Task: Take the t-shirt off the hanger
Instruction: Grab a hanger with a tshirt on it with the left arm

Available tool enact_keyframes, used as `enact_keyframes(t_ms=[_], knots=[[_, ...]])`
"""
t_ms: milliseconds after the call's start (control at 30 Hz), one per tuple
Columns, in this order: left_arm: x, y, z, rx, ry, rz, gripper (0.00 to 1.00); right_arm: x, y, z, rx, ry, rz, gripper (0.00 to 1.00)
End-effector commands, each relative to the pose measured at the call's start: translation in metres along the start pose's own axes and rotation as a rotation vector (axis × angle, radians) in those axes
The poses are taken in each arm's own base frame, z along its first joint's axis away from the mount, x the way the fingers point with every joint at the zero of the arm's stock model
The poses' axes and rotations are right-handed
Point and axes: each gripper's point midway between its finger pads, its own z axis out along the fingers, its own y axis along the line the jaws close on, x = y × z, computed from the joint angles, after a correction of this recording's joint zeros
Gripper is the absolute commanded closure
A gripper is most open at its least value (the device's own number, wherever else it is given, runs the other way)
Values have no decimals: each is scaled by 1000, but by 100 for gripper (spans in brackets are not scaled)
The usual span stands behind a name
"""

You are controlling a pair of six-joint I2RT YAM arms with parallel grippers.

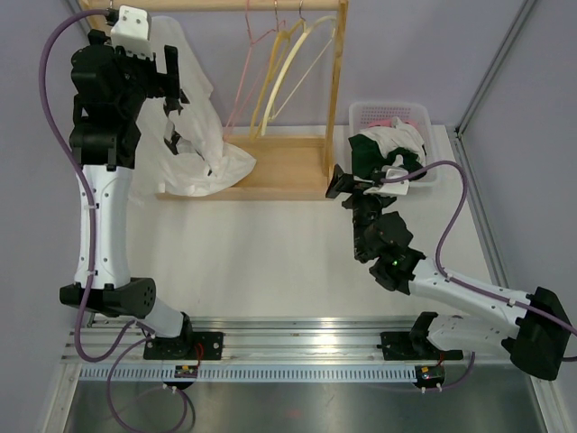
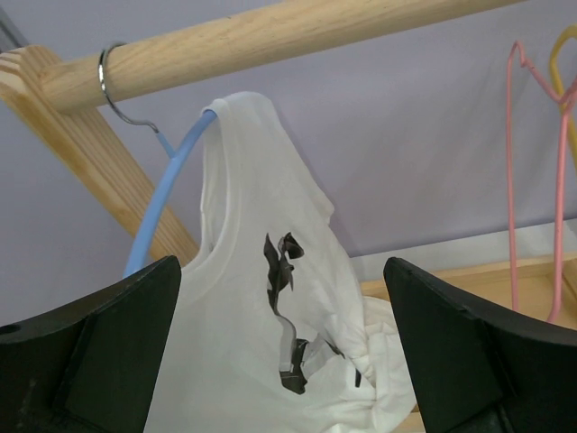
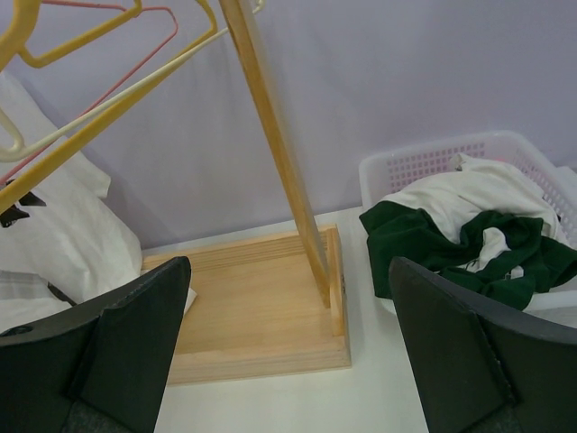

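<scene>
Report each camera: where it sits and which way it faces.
Top external: above and behind the bases, looking down on the white table; both arms, left end effector and right end effector show.
Left wrist: facing the white printed t-shirt on its blue hanger; own black fingers show.
Right wrist: facing the wooden rack base and white plastic basket; own fingers show.
Shared: both wrist views catch the t-shirt and pink wire hanger.

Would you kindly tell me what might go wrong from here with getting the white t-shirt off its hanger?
The t-shirt drapes over the blue hanger, both arms still in the shoulders; a hard pull might lift its hook off the wooden rod. The open left gripper holds nothing, and closing here could pinch hanger with cloth.
</scene>
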Motion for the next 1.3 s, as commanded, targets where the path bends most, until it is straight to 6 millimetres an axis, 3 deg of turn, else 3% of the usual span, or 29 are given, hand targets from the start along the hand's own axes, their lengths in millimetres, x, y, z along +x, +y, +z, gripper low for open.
enact_keyframes(t_ms=[0, 133, 200, 233, 267, 500, 833, 1067, 1267], knots=[[-21, 24, 2, -79, -70, 67, 1, -8, -13, 2, 8, -17, -5, 1], [-22, 37, 15, -104, -69, 110, 1, -8, -21, 2, 1, -7, 2, 1], [-36, 41, 15, -109, -103, 111, 2, -8, -21, 2, -7, -4, 1, 0], [-29, 55, 23, -129, -85, 111, 2, -9, -24, 2, -3, -4, 1, 0], [-35, 53, 23, -97, -105, 103, 3, -10, -24, 1, -4, -5, 2, 0], [-31, 77, 40, -45, -144, 26, 9, -9, -27, 1, -3, -2, -3, 1], [-27, 79, 64, 36, -191, -39, 26, -4, -22, 6, -7, 10, -11, 1], [-14, 80, 80, 40, -173, -55, 33, -2, -22, 8, -6, 15, -16, 0], [-13, 86, 87, 27, -197, -75, 40, -2, -22, 8, -9, 17, -20, 1]])
